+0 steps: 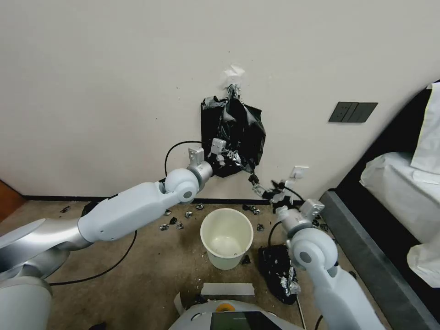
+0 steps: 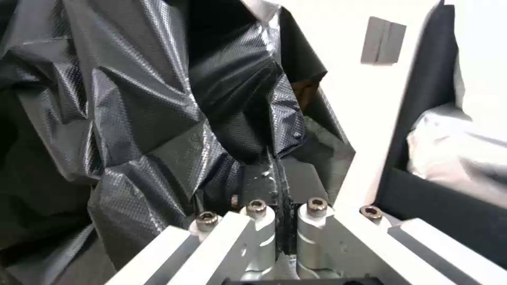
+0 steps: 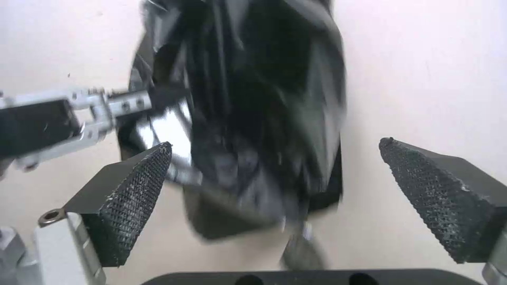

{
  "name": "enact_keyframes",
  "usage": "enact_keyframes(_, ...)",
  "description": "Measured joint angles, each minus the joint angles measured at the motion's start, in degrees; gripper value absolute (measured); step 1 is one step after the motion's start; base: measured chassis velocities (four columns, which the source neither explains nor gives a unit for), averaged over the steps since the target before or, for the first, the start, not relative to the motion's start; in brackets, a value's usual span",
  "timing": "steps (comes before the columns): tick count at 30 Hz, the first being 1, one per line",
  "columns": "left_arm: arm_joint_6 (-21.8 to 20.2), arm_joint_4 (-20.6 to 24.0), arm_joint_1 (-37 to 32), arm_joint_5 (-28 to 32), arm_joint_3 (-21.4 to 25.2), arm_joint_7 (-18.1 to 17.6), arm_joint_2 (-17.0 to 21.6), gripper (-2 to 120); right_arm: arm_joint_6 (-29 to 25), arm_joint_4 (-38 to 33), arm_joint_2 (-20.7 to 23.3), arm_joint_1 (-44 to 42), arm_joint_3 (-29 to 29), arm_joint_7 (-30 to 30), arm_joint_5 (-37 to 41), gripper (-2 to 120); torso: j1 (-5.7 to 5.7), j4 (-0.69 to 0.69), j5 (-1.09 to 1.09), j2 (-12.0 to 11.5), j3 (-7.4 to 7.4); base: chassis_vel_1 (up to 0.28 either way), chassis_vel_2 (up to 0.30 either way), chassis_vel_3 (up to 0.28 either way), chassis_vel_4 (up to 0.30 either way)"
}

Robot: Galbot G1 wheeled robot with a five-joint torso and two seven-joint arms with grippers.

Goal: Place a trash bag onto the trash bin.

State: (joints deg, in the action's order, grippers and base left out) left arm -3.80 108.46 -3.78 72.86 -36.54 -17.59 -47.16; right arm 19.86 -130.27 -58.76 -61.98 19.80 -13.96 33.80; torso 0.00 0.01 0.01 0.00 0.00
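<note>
Soft even light; right wrist view blurred, perhaps by motion

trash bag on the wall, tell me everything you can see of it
The trash bag is thin, glossy black plastic, crumpled into sharp folds, with silver tape bits along its edges. It hangs against the cream wall from a taped spot above the trash bin. The left gripper is shut on its lower left part; the right gripper is moving, open, just below and to the right, not touching.

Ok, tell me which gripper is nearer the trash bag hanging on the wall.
Left. The left gripper is shut on the trash bag, pinching a fold near its lower edge. The right gripper is open, on the move below and to the right of it, above the trash bin.
</note>
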Motion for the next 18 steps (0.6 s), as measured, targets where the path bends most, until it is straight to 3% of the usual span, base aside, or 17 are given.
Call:
enact_keyframes(7,0.14,0.25,-0.13,-0.01,0.43,0.04,-0.12,0,-1.19,6.62,8.79,11.4,-6.77,2.59,-4.72,99,0.01,0.0,0.0,0.0,0.0,0.0,0.0,0.0,0.0)
enact_keyframes(18,0.13,0.3,-0.22,-0.01,0.58,-0.02,-0.18,0,-2.09,10.68,14.2,21.51,-15.66,3.48,-7.65,98,0.01,-0.01,-0.01,0.0,0.0,0.0,0.0,0.0,0.0)
